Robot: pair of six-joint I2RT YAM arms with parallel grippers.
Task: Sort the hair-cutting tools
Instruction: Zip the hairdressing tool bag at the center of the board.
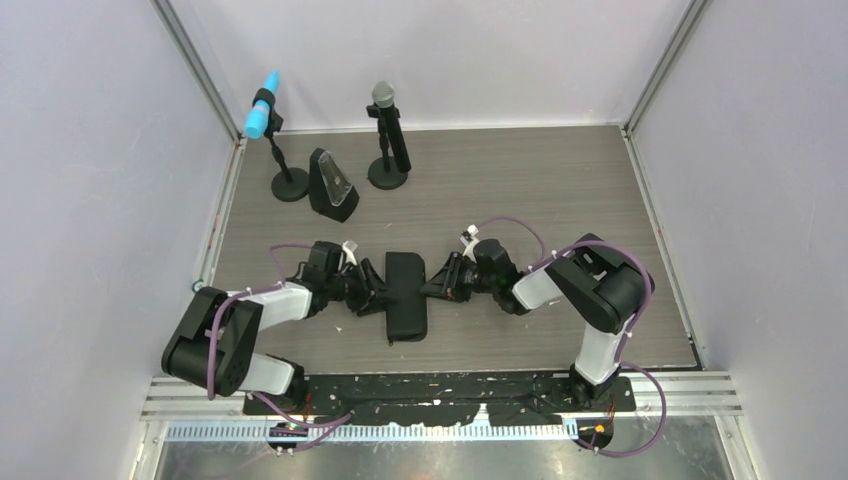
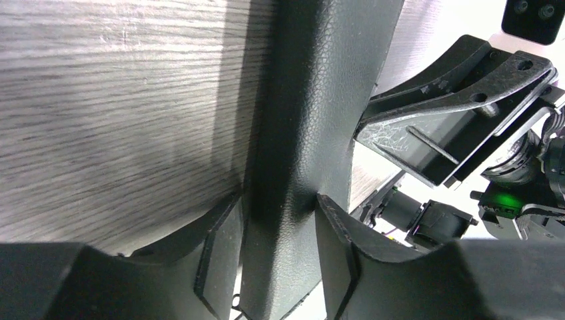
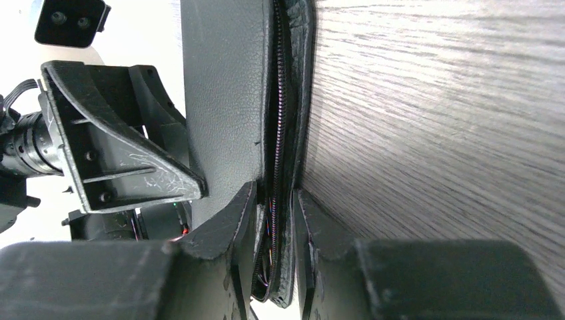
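Zippered black pouch (image 1: 406,295) lies mid-table; left gripper (image 2: 276,203) clamps its left edge, right gripper (image 3: 274,193) clamps its zipper side.

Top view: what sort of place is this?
Likely a lab robot cell: plain white walls box in a wood-grain table, left arm and right arm bolted at its near edge, blue-tipped microphone on a stand.

Grey wood-grain tabletop (image 1: 560,180) inside pale-walled enclosure. Black zippered fabric pouch (image 1: 406,295) at centre, toward near edge. Far left: blue-tipped microphone on round black base (image 1: 290,186), grey-headed microphone on round black base (image 1: 388,176), black wedge-shaped stand with clear face (image 1: 333,190) between them.
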